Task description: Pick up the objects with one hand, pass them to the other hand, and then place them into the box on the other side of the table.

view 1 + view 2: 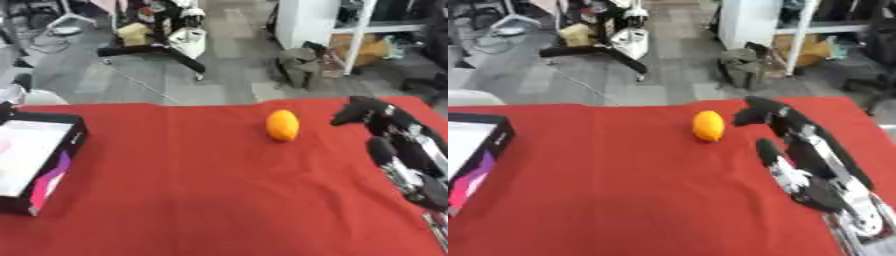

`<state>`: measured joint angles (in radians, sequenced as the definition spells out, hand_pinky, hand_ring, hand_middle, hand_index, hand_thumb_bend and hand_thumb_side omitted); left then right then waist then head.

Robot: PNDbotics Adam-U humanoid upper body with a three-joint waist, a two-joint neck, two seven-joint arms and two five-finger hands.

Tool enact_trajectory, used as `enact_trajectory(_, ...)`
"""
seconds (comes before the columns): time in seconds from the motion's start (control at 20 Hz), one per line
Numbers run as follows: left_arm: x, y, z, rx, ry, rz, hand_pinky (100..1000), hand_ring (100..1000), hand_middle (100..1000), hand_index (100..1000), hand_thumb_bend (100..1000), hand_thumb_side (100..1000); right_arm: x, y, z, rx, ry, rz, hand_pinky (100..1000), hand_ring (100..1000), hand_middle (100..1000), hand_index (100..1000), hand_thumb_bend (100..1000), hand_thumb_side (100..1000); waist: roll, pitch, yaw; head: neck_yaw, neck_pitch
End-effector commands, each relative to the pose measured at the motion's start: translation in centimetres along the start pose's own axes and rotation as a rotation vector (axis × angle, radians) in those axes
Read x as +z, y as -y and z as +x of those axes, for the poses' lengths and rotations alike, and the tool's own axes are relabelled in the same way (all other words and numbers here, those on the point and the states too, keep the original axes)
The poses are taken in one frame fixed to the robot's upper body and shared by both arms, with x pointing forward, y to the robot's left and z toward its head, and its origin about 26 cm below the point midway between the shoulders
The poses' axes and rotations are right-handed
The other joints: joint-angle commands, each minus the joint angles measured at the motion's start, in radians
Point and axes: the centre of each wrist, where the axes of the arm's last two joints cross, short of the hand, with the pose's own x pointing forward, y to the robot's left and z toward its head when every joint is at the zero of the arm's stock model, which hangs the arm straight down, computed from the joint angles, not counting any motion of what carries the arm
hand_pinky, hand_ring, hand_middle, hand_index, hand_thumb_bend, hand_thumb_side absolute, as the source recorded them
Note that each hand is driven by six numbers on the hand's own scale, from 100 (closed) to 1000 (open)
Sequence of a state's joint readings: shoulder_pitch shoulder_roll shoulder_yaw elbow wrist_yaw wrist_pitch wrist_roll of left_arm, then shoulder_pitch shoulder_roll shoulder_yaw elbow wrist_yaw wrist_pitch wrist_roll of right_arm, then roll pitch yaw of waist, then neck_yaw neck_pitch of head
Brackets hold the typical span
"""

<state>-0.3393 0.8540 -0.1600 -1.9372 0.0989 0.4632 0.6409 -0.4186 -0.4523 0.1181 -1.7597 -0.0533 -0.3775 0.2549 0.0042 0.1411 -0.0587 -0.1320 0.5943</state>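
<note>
An orange oval fruit (283, 125) lies on the red tablecloth (210, 190) toward the far right of centre. My right hand (785, 130) reaches in from the right side, just to the right of the fruit and not touching it, fingers stretched out and open, thumb (766, 150) hanging lower. A black box (35, 157) with a white and pink inside sits at the left edge of the table. My left hand just shows at the left edge of the left eye view.
Beyond the table's far edge is grey floor with a stand on black legs (157, 50), a bag (297, 67) and white shelving (350, 30). Red cloth stretches between box and fruit.
</note>
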Motion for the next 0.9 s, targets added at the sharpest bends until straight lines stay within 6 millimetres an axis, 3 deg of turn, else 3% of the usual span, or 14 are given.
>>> enact_trajectory(0.05, 1.2, 1.5, 2.4, 0.074, 0.112, 0.063, 915, 857, 889, 708, 417, 495, 1.3, 4.6, -2.2, 0.128, -0.11, 0.029, 1000, 761, 778, 912, 153, 572, 0.003, -0.005, 0.024, -0.145, 0.015)
enact_trajectory(0.2, 1.7, 3.3, 3.8, 0.254, 0.33, -0.101, 908, 825, 845, 679, 334, 440, 3.1, 8.5, -5.3, 0.24, -0.263, 0.038, 1000, 776, 802, 930, 137, 548, 0.007, 0.008, 0.077, -0.253, 0.011)
enact_trajectory(0.3, 2.0, 4.4, 4.9, 0.345, 0.423, -0.185, 906, 797, 808, 640, 301, 501, 4.3, 10.5, -6.9, 0.296, -0.339, 0.037, 1000, 776, 802, 929, 109, 503, 0.01, 0.016, 0.111, -0.314, 0.005)
enact_trajectory(0.5, 3.0, 7.0, 7.6, 0.494, 0.553, -0.354, 906, 789, 800, 636, 299, 521, 6.7, 13.8, -8.6, 0.428, -0.465, 0.013, 1000, 802, 834, 942, 129, 467, 0.008, 0.029, 0.197, -0.438, -0.019)
enact_trajectory(0.65, 3.9, 8.4, 9.3, 0.556, 0.617, -0.432, 904, 782, 788, 632, 305, 534, 8.1, 15.2, -9.3, 0.532, -0.548, -0.012, 1000, 817, 862, 954, 171, 468, 0.0, 0.039, 0.253, -0.502, -0.039)
enact_trajectory(0.9, 4.4, 9.4, 11.0, 0.582, 0.701, -0.489, 899, 775, 776, 627, 310, 549, 8.7, 15.1, -10.3, 0.625, -0.621, -0.024, 1000, 823, 870, 957, 210, 472, -0.014, 0.055, 0.316, -0.556, -0.073)
